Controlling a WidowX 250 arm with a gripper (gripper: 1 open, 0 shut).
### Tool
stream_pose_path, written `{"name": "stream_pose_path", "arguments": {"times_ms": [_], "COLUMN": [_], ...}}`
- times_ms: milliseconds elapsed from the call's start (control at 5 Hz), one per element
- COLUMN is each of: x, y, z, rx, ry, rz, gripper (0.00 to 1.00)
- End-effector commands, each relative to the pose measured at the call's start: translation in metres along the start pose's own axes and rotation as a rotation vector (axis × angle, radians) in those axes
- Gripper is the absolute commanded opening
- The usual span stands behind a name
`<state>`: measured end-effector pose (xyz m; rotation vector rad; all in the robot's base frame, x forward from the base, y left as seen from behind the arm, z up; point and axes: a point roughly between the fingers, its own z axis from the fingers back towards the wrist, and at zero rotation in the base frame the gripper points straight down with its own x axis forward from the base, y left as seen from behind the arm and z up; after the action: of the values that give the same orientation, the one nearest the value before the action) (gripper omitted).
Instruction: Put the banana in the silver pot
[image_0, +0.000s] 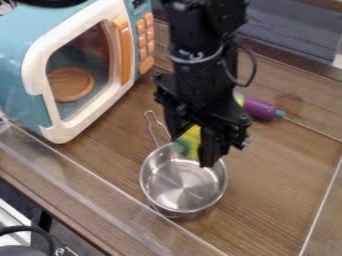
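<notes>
My black gripper (197, 145) points straight down, shut on the yellow banana (191, 140) with its green tip, which shows between the fingers. It hangs in the air over the far rim of the silver pot (183, 180). The pot is small, round and shiny, with a thin wire loop handle (154, 127) pointing toward the back. The pot's inside shows only bare steel.
A teal and cream toy microwave (70, 60) with an orange panel stands at the back left, door facing the pot. A purple toy eggplant (262, 108) lies on the wooden table (294, 190) to the right, behind the arm.
</notes>
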<state>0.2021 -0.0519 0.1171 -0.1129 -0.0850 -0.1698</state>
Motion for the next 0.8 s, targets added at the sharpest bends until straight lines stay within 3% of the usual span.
{"name": "stream_pose_path", "arguments": {"times_ms": [0,600], "x": [-0.001,-0.004], "y": [-0.005,-0.029], "z": [0.007,0.018], "rx": [0.008,0.015], "ry": [-0.018,0.017], "rz": [0.04,0.101], "gripper": [0.0,0.0]}}
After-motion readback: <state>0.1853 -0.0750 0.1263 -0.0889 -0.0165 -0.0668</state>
